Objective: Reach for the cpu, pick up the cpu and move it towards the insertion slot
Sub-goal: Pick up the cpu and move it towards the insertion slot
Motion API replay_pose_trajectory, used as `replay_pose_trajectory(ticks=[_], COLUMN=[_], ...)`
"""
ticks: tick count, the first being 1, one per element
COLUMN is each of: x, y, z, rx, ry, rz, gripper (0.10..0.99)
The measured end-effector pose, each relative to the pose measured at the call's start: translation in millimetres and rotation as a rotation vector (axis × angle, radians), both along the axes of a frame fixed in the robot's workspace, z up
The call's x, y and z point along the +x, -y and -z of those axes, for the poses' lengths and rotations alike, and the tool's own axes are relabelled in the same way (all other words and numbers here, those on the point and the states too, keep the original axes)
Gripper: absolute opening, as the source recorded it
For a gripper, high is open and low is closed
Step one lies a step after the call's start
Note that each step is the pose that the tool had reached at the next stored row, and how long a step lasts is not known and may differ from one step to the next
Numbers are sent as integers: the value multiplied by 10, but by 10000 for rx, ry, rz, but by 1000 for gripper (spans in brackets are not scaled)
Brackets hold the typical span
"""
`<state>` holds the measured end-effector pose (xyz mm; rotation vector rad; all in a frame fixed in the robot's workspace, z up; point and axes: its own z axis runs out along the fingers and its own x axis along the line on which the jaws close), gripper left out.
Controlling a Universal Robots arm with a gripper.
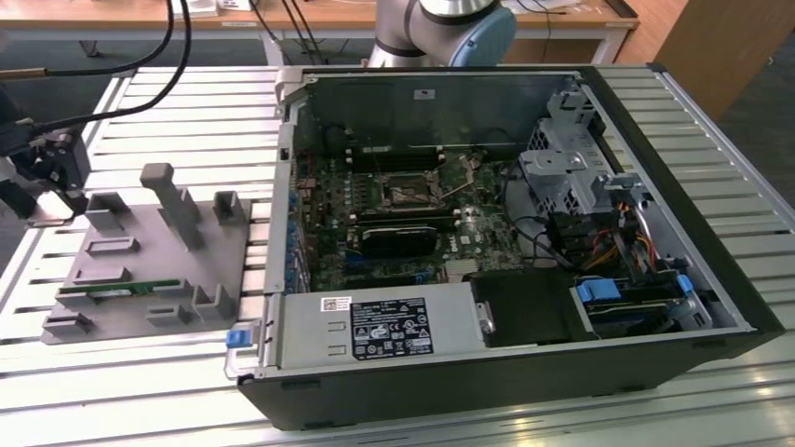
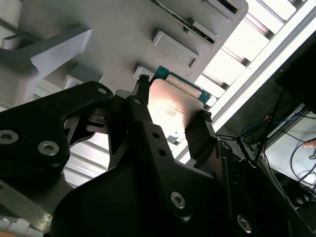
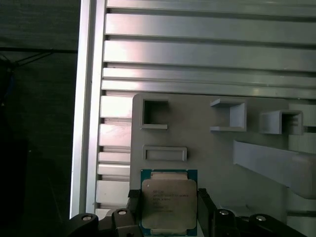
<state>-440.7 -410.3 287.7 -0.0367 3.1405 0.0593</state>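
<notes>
**My gripper clamped on the cpu at the edge of the grey fixture tray**

A slatted metal table (image 1: 149, 102) carries everything here, and a grey fixture tray (image 1: 137, 279) with raised blocks and pockets lies on it. I place everything else from that tray.

Just beside the tray, on the exterior view's right, stands an open black computer case (image 1: 497, 391) with its board facing up. The pale base of my arm (image 1: 448, 28) rises beyond the case, well apart from the tray.

My gripper (image 1: 44, 186) hangs at the tray's outer edge, the one on the exterior view's left and farthest from the case. Both wrist views look past the gripper (image 3: 169, 196) (image 2: 175, 98) onto the tray (image 3: 197, 138) (image 2: 118, 29).

The insertion slot (image 1: 408, 194), a small dark square in a silvery frame, sits on the board inside the case, well apart from the tray.

The cpu (image 3: 169, 205) (image 2: 173, 111), silvery-topped with a green rim, is over the tray's edge next to a shallow rectangular pocket. My black fingers (image 3: 133, 210) press on two opposite sides of it, closed on the chip. It has left the tray's surface.

A narrow green memory stick (image 1: 118, 290) lies in a groove on the tray, apart from the cpu.
</notes>
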Motion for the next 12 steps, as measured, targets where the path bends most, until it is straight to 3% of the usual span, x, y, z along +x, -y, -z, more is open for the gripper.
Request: replay_pose_trajectory(ticks=[7,12], x=[0,0], y=[-2,-2], z=[-80,-179], rx=[-6,-10], ry=[0,0], rz=[0,0], gripper=[541,541])
